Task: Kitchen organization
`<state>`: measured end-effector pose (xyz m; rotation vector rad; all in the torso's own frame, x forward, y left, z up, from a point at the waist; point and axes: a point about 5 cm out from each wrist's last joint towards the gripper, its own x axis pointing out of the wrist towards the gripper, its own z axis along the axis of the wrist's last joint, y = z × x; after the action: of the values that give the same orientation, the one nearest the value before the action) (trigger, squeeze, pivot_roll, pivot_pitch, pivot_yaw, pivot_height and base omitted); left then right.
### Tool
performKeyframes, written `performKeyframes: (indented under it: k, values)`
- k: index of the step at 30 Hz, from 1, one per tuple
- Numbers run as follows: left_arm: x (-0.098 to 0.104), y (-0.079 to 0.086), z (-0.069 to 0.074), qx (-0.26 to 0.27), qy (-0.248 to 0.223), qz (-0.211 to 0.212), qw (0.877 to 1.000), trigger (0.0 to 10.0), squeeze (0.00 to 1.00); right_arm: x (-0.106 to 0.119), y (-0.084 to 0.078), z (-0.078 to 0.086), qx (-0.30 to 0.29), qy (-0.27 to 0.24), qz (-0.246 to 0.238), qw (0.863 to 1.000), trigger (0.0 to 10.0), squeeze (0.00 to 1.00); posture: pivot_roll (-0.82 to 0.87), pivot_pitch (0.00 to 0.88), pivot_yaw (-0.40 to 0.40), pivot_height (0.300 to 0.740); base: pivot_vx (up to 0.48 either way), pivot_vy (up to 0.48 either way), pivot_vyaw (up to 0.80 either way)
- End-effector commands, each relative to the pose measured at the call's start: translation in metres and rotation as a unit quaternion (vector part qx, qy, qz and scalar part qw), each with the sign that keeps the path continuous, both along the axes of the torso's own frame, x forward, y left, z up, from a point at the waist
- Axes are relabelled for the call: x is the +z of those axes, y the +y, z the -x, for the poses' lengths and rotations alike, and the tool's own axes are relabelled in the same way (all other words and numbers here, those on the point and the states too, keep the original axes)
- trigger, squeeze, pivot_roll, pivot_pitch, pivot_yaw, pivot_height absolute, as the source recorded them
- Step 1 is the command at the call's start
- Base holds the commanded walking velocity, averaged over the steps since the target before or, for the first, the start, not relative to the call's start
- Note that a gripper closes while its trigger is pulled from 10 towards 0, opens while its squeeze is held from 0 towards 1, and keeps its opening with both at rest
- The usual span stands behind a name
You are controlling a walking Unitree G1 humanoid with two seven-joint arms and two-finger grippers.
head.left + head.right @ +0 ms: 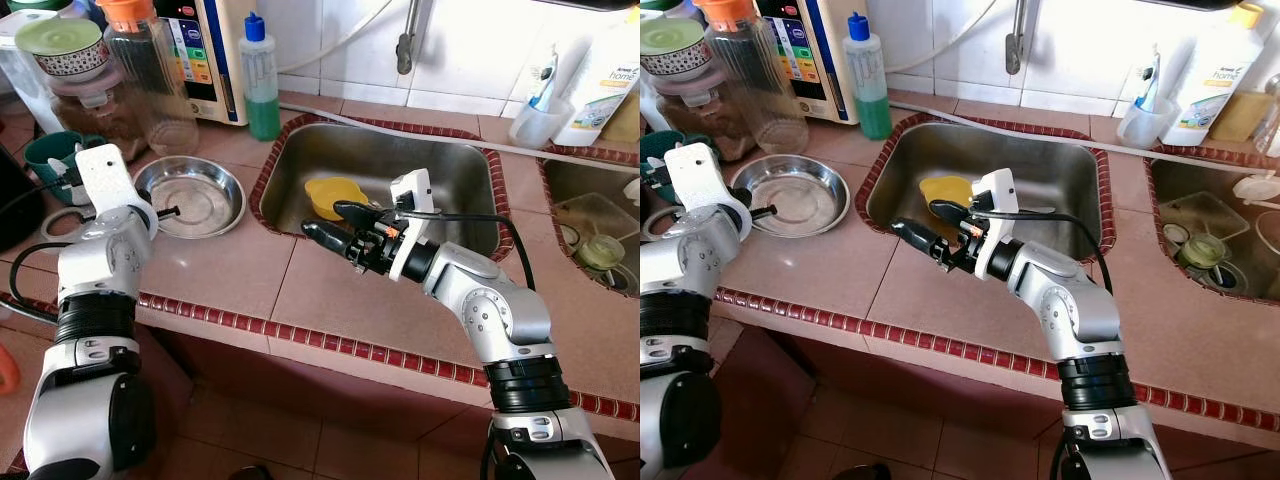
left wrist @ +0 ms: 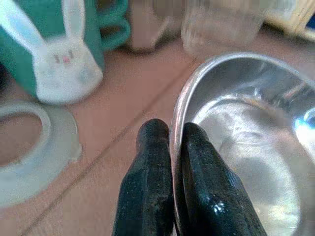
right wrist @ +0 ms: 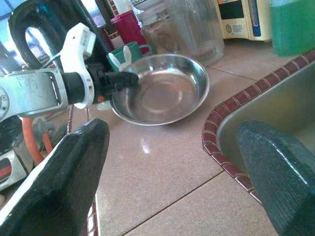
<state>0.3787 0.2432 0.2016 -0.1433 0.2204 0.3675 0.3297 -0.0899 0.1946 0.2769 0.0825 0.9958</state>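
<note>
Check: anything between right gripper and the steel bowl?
Nothing: bare tan tile counter lies between the open right gripper and steel bowl, per the right wrist view.

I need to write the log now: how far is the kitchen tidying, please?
Done: nothing looks put away yet. In hand: the left pincer is shut on the rim of the steel bowl, which is tilted up off the counter. The right pincer is open at the sink edge. Left: the yellow cup in the sink.
</note>
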Motion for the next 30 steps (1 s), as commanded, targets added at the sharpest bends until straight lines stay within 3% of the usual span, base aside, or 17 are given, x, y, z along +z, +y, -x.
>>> performKeyframes:
  k: [1,5,6,9,19,22,27,30]
  values:
    - [-0.002,0.007,0.002,0.016,0.009,-0.023,1.000,0.0,0.00,0.001,0.000,0.001,0.002,-0.001,-0.002,1.000,10.0,0.00,0.09,0.121,0.038,0.740,0.000,0.000,0.00]
    - [0.007,0.001,0.000,-0.016,-0.023,-0.042,0.999,0.0,0.00,0.000,0.002,0.000,0.004,0.000,-0.003,1.000,10.0,0.00,0.09,0.123,0.037,0.740,0.000,0.000,0.00]
    - [0.011,-0.011,-0.002,-0.070,-0.043,-0.036,0.996,0.0,0.00,0.000,0.002,0.000,0.004,0.000,-0.004,1.000,10.0,0.00,0.09,0.124,0.036,0.740,0.000,0.000,0.00]
    - [0.020,-0.022,-0.003,-0.106,-0.069,-0.054,0.990,0.0,0.00,0.000,0.002,0.000,0.004,0.002,-0.004,1.000,10.0,0.00,0.09,0.125,0.036,0.740,0.000,0.000,0.00]
    - [0.044,-0.042,-0.008,-0.151,-0.153,-0.044,0.976,0.0,0.00,-0.001,-0.002,-0.002,-0.018,0.002,-0.007,1.000,10.0,0.00,0.08,0.135,0.035,0.740,0.000,0.000,0.00]
    - [0.059,-0.057,-0.007,-0.202,-0.210,-0.011,0.956,0.0,0.00,0.001,-0.008,-0.014,-0.082,0.002,-0.019,0.996,10.0,0.00,0.08,0.137,0.033,0.740,0.000,0.000,0.00]
    - [0.072,-0.076,-0.005,-0.253,-0.253,0.016,0.934,0.0,0.00,0.006,-0.020,-0.032,-0.186,0.000,-0.045,0.982,10.0,0.00,0.09,0.136,0.032,0.740,0.000,0.000,0.00]
    - [0.072,-0.080,-0.004,-0.262,-0.256,0.014,0.930,0.0,0.00,0.007,-0.023,-0.034,-0.204,-0.006,-0.046,0.978,10.0,0.00,0.09,0.137,0.033,0.740,0.000,0.000,0.00]
